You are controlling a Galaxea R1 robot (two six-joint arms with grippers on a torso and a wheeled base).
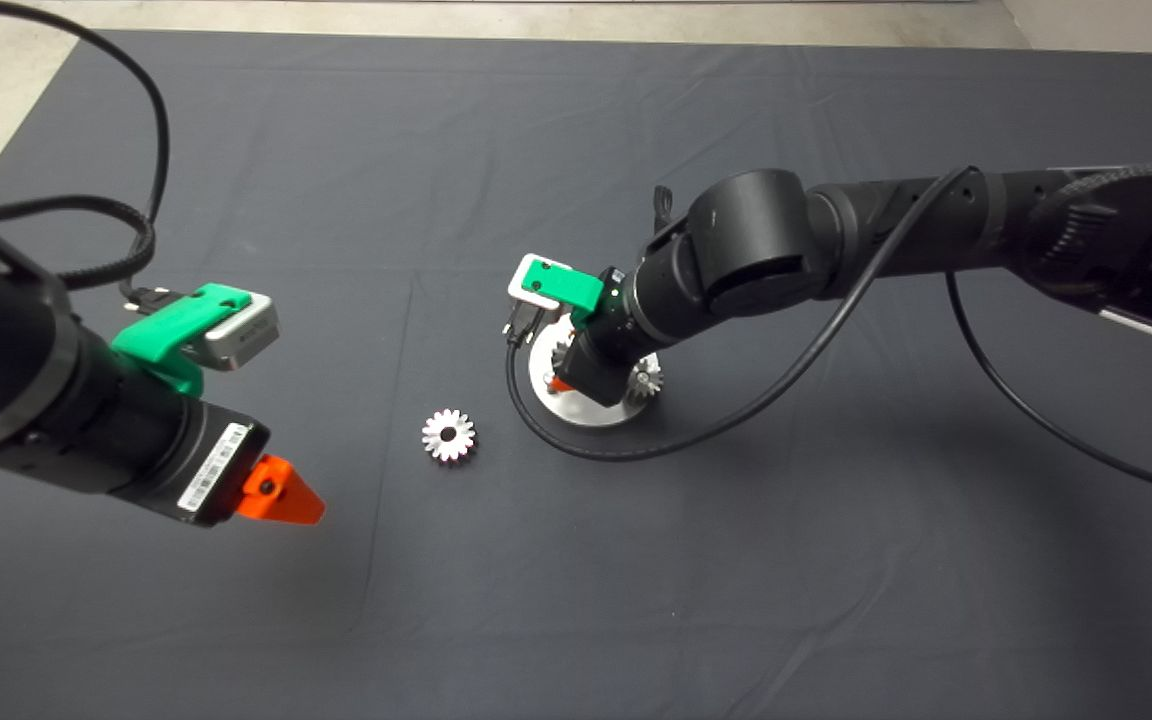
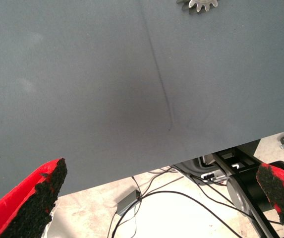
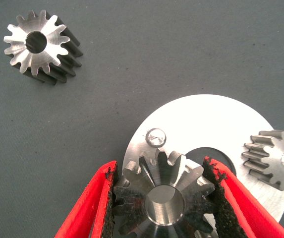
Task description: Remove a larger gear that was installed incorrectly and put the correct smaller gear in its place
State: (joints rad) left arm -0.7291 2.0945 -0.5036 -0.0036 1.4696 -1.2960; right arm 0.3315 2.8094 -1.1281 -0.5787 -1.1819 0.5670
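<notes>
While the right gripper (image 3: 164, 198) is clamping a gear (image 3: 159, 196) above the round plate (image 3: 206, 119), the left gripper (image 2: 164, 198) is waiting apart, fingers spread, the loose gear (image 1: 449, 436) lying between them; whether this is lifting or seating I cannot tell; if seating, next calls for a sideways move to line the held gear up with the bare pin, then lowering.

Head view, take the base plate (image 1: 576, 415) as your dial, just right of the mat's (image 1: 236, 620) centre. The right gripper (image 3: 160, 166) hangs over the plate's 10 o'clock side, its fingers touching both sides of the smaller gear (image 3: 161, 198), which is held above the plate with a pin (image 3: 156, 137) just beside it. A second small gear (image 1: 646, 378) sits on the rim at 3 o'clock. The larger gear (image 1: 449, 435) lies on the mat near 8 o'clock, apart from the plate. Farther out at 8 o'clock, well apart, your left gripper (image 1: 281, 495) hangs above the mat.
</notes>
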